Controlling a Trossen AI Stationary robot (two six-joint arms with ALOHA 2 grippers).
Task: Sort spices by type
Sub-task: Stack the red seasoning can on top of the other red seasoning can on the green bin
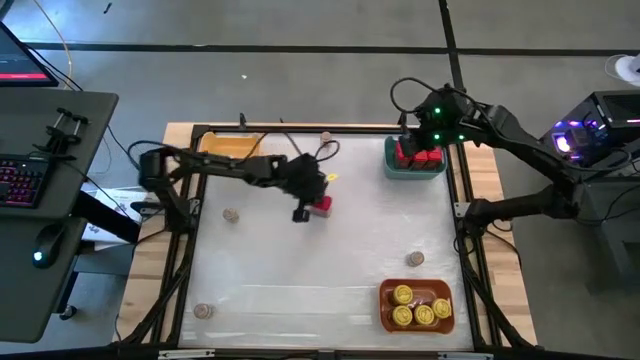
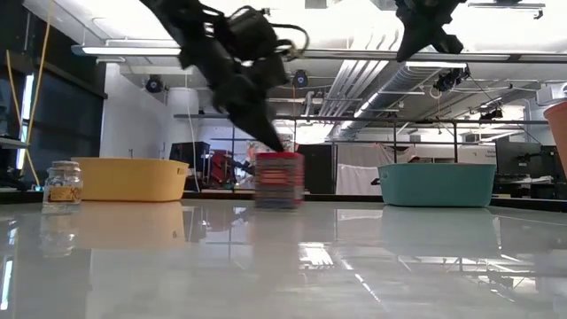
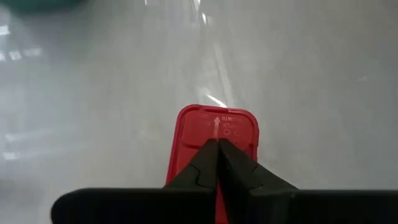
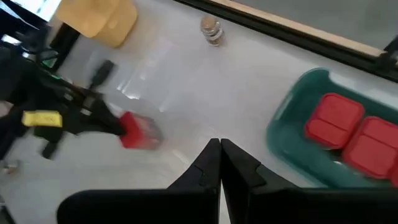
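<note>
At the near right corner of the counter (image 1: pixel 300 270) the orange bin (image 1: pixel 385 305) already holds four yellow-lidded jars (image 1: pixel 418 308), so that kind looks finished. Small tan-brown jars lie scattered and unsorted: one near the near left corner (image 1: pixel 204 311), one just beyond the orange bin (image 1: pixel 415 259), one at mid-left (image 1: pixel 231 215) and one by the far edge (image 1: pixel 326 138). Toward the middle of the far half, a red tin (image 3: pixel 214 140) stands upright on the counter with the left gripper (image 3: pixel 217 144) directly over its lid; its jaws are pressed together, tips at the lid, gripping nothing. At the far right, the teal bin (image 4: pixel 292 121) holds red tins (image 4: pixel 351 134), and the right gripper (image 4: pixel 220 146) hangs above the bin's left side, jaws shut and empty. The yellow bin (image 1: pixel 230 145) at the far left shows nothing inside, though the arm hides part of it. I judge the work past halfway: the last red tin and the tan-brown jars remain.
</note>
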